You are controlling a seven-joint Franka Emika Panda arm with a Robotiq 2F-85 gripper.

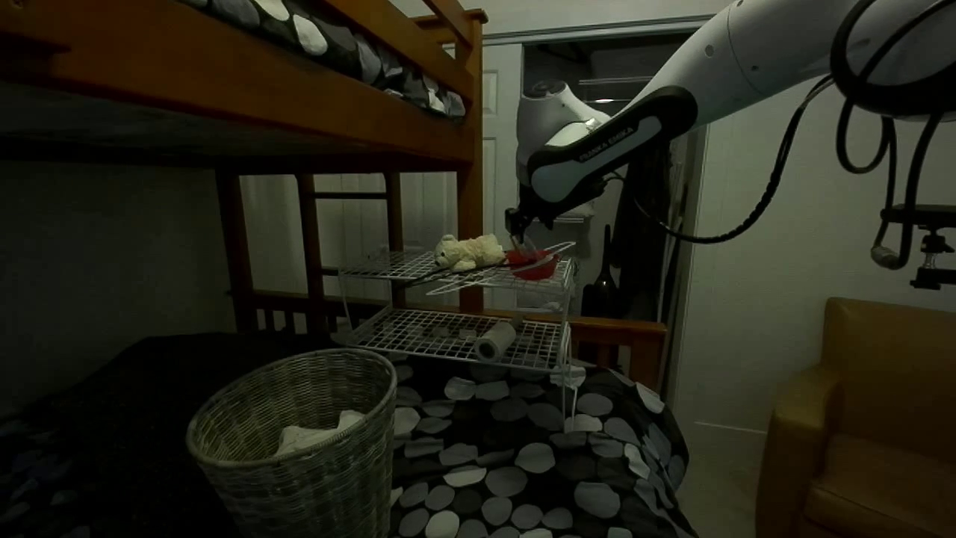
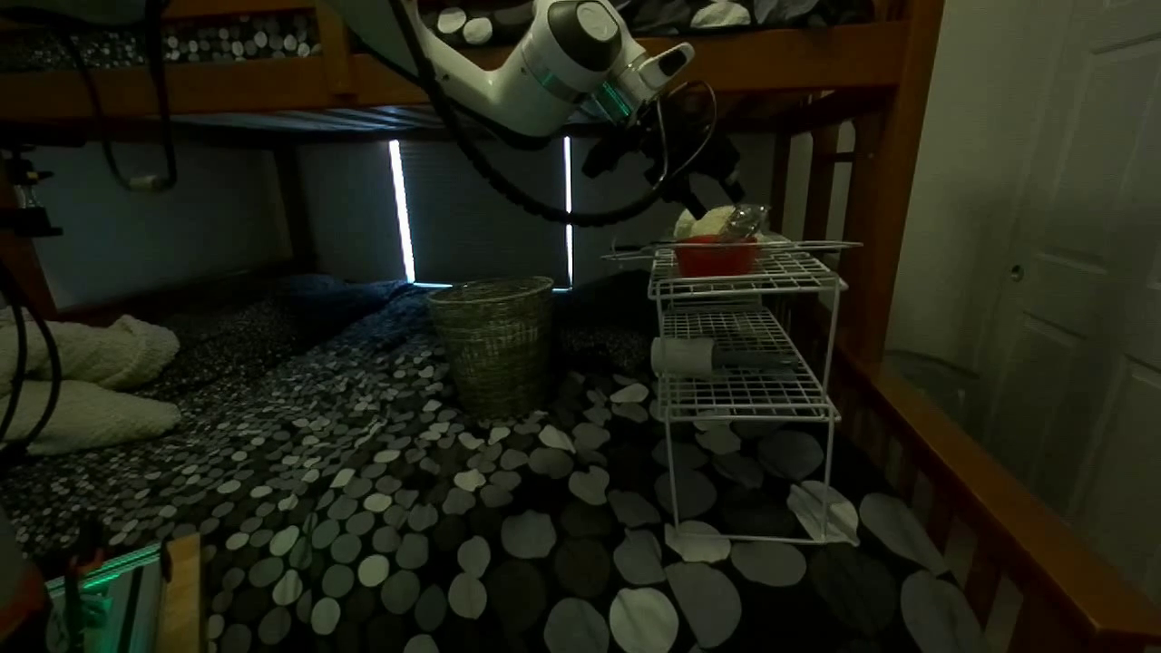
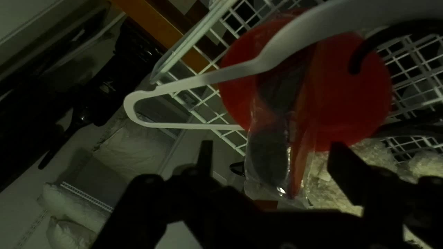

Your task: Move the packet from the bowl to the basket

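The small red bowl (image 1: 534, 267) sits on the top shelf of a wire rack; it also shows in an exterior view (image 2: 717, 260) and in the wrist view (image 3: 360, 103). A clear plastic packet (image 3: 270, 155) with dark and red contents stands out of the bowl; its clear top also shows in an exterior view (image 2: 749, 219). My gripper (image 3: 272, 147) is open, with the packet's upper end between its fingers in the wrist view; contact is not visible. The gripper (image 1: 526, 223) is just above the bowl. The woven basket (image 1: 321, 486) stands on the bed, also in an exterior view (image 2: 494, 354).
The white wire rack (image 1: 448, 345) carries a cream teddy bear (image 1: 474, 252) beside the bowl. A white hanger (image 3: 193, 81) and a black one cross over the bowl. A white roll (image 2: 683, 357) lies on the lower shelf. White cloth (image 1: 317, 435) lies in the basket. Bunk bed wood (image 1: 336, 97) overhangs.
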